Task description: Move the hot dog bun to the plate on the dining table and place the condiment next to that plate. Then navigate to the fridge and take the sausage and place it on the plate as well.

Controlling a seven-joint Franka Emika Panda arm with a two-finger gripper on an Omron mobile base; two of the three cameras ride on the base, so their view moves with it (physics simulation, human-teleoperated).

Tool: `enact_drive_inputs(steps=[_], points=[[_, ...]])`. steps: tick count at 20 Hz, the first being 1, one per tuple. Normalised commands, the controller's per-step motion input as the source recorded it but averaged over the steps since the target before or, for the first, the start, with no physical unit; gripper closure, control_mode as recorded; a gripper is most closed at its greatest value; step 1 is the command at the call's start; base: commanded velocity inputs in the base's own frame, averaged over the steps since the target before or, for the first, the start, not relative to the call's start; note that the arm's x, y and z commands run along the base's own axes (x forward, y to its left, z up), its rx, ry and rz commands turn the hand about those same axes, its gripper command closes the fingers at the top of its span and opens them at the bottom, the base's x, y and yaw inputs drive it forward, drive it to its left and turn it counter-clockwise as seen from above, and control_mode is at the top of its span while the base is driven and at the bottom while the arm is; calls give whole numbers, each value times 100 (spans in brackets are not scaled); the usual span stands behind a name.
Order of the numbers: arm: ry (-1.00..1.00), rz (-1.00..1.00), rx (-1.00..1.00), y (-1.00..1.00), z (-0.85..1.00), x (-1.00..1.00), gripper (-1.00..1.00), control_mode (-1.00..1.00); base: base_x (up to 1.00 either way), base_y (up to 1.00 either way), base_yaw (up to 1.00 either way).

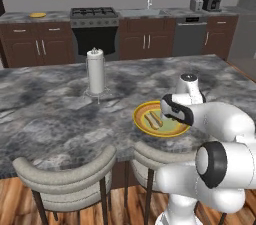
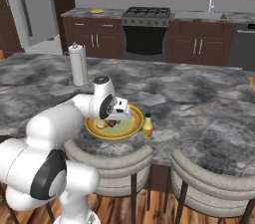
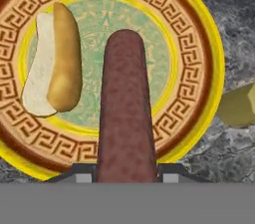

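The grey marbled surface (image 1: 60, 114) carries everything, with two stools (image 1: 65, 174) tucked along its near edge. A paper towel roll (image 1: 95, 71) stands upright on it, well apart from the plate at about 10 o'clock. The yellow-rimmed plate (image 3: 199, 34) sits near the front edge. The tool (image 3: 124, 175) hangs over the plate, clamped on the sausage (image 3: 125, 108). The hot dog bun (image 3: 57, 61) lies on the plate at 9 o'clock of the sausage. The condiment (image 2: 148, 126) stands upright just beside the plate's rim at 3 o'clock.

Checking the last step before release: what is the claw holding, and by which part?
The claw is shut on the sausage, gripping it at its near end, above the plate.
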Motion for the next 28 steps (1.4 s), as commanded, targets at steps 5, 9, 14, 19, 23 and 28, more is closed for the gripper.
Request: enact_drive_inputs(steps=[5, 9, 14, 19, 23, 28], points=[[0, 3, 0, -9, -45, 59, 100, -100, 0, 0, 0], [0, 3, 0, -1, -41, 40, 100, -100, 0, 0, 0], [0, 1, 0, -3, -27, 7, -100, -100, 0, 0, 0], [-4, 0, 0, -2, -2, 0, -100, -100, 0, 0, 0], [-9, 0, 0, 0, 27, -4, -100, -100, 0, 0, 0], [-13, 0, 0, 0, 64, -25, -100, -100, 0, 0, 0]])
